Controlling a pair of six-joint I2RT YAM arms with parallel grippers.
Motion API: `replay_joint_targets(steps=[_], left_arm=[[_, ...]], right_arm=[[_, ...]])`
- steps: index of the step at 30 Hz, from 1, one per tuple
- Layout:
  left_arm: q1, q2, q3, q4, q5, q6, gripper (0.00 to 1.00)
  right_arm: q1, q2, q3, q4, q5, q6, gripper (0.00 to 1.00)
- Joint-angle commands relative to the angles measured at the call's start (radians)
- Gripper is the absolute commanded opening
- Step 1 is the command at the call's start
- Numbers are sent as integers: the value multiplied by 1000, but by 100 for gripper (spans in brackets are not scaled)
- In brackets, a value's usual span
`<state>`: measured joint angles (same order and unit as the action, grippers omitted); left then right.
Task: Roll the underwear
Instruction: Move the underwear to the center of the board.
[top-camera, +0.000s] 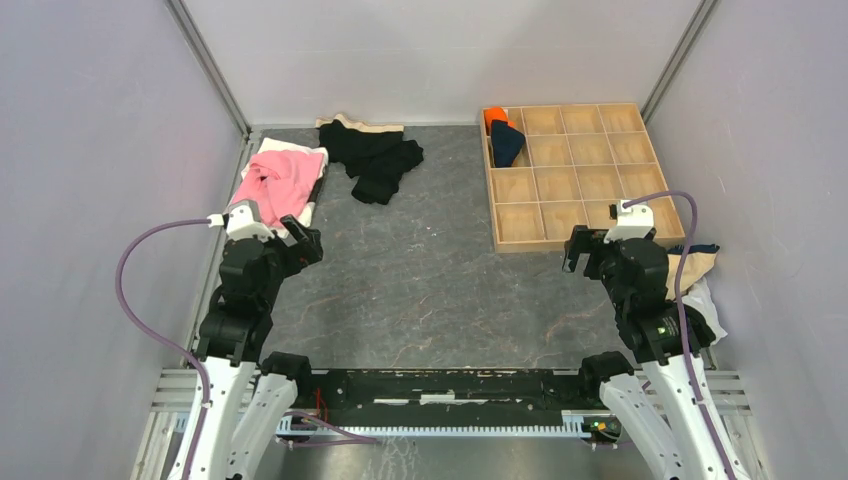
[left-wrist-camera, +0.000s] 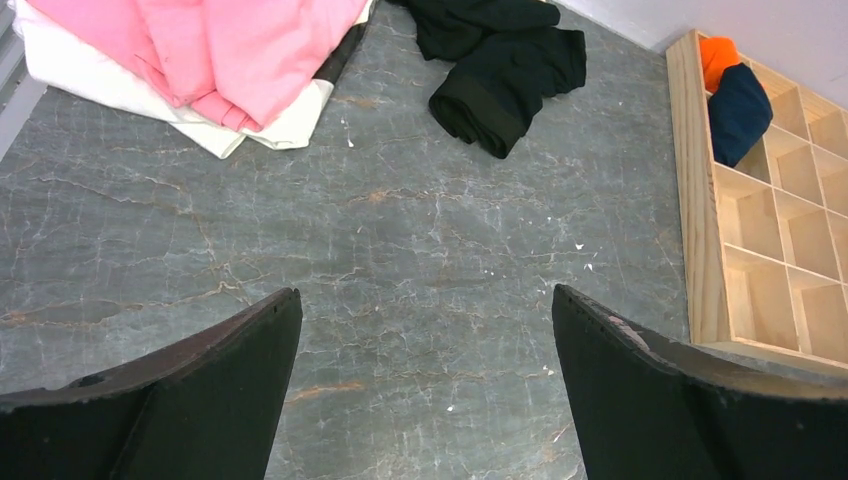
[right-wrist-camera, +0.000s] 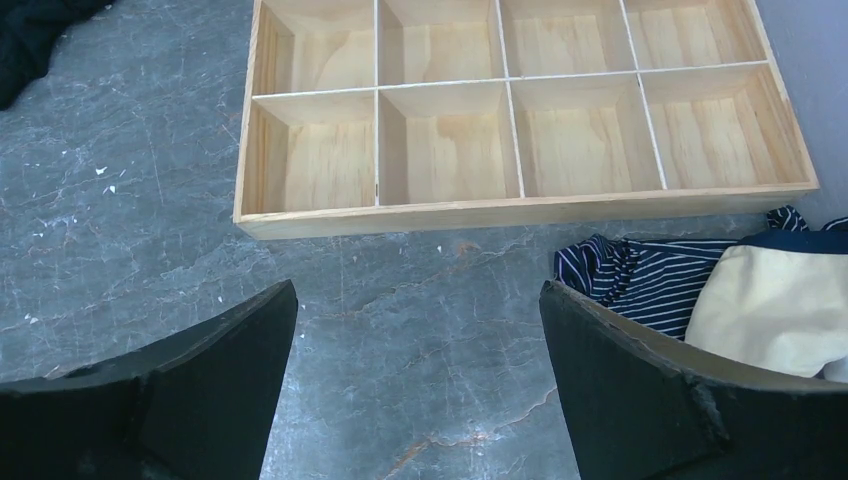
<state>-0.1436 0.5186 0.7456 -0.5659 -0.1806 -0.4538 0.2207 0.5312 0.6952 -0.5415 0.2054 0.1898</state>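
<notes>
The left arm and the right arm are built the same: black upper joints and white lower links near the bases. Each wrist carries a small white box, and a thin purple-grey cable goes out from it in a long loop. A small green light shows on the right arm. The left hand and the right hand have broad matte black fingers with curved edges, a little scuffed.
</notes>
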Motion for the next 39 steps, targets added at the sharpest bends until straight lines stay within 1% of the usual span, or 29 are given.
replay_joint_targets(steps=[1,5,10,12,15,19,23,27,30,32,35,39], left_arm=[[1,-4,7,36,-1,-6,100],[1,-11,0,45,1,-8,100],[2,-5,0,46,-1,-8,100],[2,-1,-1,46,0,-8,100],[2,3,-1,43,0,-8,100],[2,9,0,41,-3,-8,100],[2,9,-2,42,0,-8,100],[2,10,0,39,-7,-9,100],[2,10,-3,40,-3,-9,100],[2,14,-2,40,4,-8,100],[1,22,-3,44,18,-7,100],[-2,26,-3,47,30,-5,100]], right_arm=[[0,9,-6,22,2,11,98],[-1,12,-13,25,-31,11,98],[1,13,-11,21,-20,1,98],[1,12,-14,15,32,25,98],[0,27,-20,-11,154,113,98],[-1,102,-33,-51,233,201,98],[-1,194,-62,-49,233,235,98],[-11,293,-81,-48,339,318,98],[-45,341,-79,-28,387,374,98],[-63,364,-82,10,446,398,98],[-102,442,-53,29,520,428,98],[-146,553,-25,61,541,437,97]])
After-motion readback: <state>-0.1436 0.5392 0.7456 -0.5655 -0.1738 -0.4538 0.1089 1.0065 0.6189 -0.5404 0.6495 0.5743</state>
